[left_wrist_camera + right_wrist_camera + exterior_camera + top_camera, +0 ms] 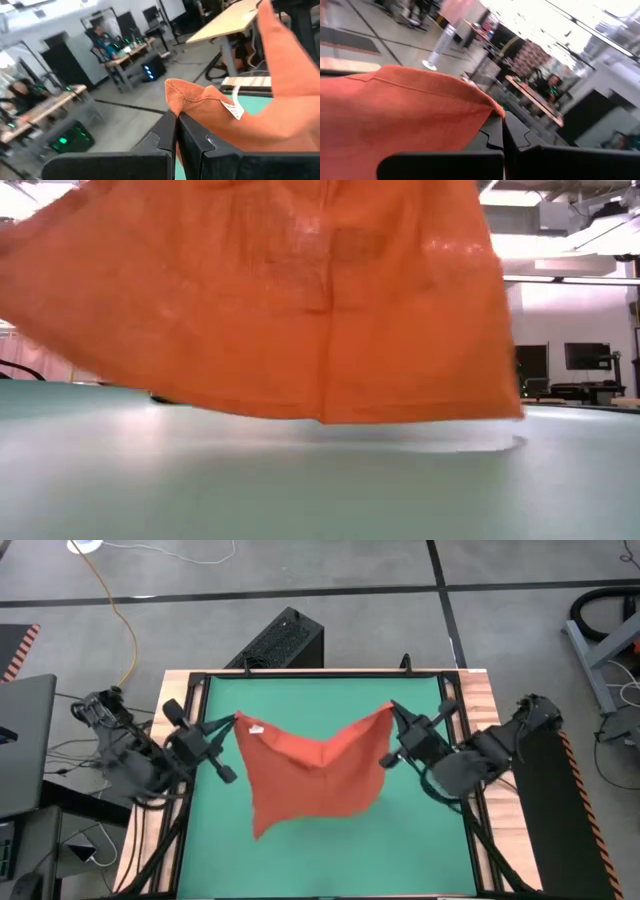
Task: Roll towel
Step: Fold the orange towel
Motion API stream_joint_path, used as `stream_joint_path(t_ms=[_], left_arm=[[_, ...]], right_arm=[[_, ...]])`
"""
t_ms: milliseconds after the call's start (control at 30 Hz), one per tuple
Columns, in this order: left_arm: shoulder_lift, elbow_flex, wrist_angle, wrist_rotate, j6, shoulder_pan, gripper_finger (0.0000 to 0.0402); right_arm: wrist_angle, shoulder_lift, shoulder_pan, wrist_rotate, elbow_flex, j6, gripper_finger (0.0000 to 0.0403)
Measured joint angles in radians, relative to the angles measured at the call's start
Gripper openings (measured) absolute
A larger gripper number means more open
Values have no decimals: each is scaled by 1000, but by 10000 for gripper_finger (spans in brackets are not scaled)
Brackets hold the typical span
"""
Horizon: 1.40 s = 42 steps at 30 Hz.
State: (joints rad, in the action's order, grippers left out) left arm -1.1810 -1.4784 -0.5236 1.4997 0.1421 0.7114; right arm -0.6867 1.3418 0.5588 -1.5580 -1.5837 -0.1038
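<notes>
The orange-red towel (310, 775) hangs in the air over the green table mat (420, 850), held by two upper corners and sagging in a V between them. A small white tag (234, 107) sits near its left corner. In the low view the towel's lower edge (330, 418) hangs just above the mat; whether it touches, I cannot tell. My left gripper (232, 723) is shut on the towel's left corner. My right gripper (392, 712) is shut on its right corner. My left gripper pinches the towel's corner beside the tag (176, 94) between its two shut fingers, coming level from the table's left side. The cloth hangs away from the fingers, sagging toward the middle. My right gripper pinches the opposite upper corner (492, 107) between its two shut fingers, level, from the table's right side. The towel hangs down and away from that corner, slack between the two holds.
A black frame (480, 690) borders the mat. A black box (285, 640) stands beyond the far edge. A laptop (20, 740) and cables lie left of the table. People sit at desks (110, 45) in the room behind. Bare mat lies under and in front of the towel.
</notes>
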Motion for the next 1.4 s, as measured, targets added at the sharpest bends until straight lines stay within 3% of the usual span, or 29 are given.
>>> stream_joint_path(t_ms=[167,300,467,700,900,1167,1267,1400], left_arm=[[30,0,-524,-248,-538,-119,0],[32,57,-802,-258,-840,-191,0],[37,166,-943,-264,-980,-272,0],[37,311,-940,-278,-1017,-362,0],[49,417,-950,-258,-1009,-446,0],[59,441,-952,-261,-992,-503,0],[59,441,-952,-248,-984,-503,0],[74,441,-953,-230,-964,-503,0]], right_arm=[[-532,17,-127,245,0,636,3],[-885,92,-208,333,5,1036,3],[-697,143,-306,395,90,854,3],[-682,276,-439,415,154,776,5],[-695,337,-539,311,154,680,6],[-522,297,-572,195,153,498,7],[-434,291,-574,229,153,398,7],[-234,298,-588,351,153,196,8]])
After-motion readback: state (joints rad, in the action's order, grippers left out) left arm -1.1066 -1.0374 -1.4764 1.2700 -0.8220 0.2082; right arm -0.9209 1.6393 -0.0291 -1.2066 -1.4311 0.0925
